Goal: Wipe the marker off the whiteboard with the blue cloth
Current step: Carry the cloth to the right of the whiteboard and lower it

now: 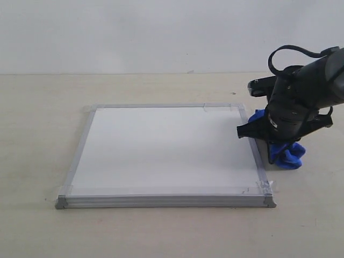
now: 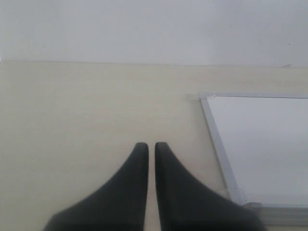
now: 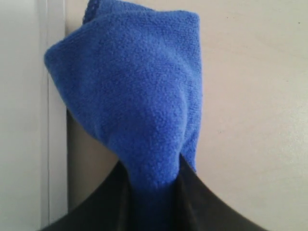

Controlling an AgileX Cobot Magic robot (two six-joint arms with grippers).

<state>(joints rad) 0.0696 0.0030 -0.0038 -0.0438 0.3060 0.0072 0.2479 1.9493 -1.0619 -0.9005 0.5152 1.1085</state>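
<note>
Right gripper (image 3: 153,192) pinching bunched cloth (image 3: 134,96), which hangs down to the table (image 1: 37,231) at the whiteboard's (image 1: 161,150) right edge, far half. Left gripper (image 2: 150,149) pressed together, empty, over bare table, apart from a board corner.

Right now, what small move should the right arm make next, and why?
Probably let go of the blue cloth, pinched in the right gripper, beside the frame, then close on it again for a better grip.
</note>
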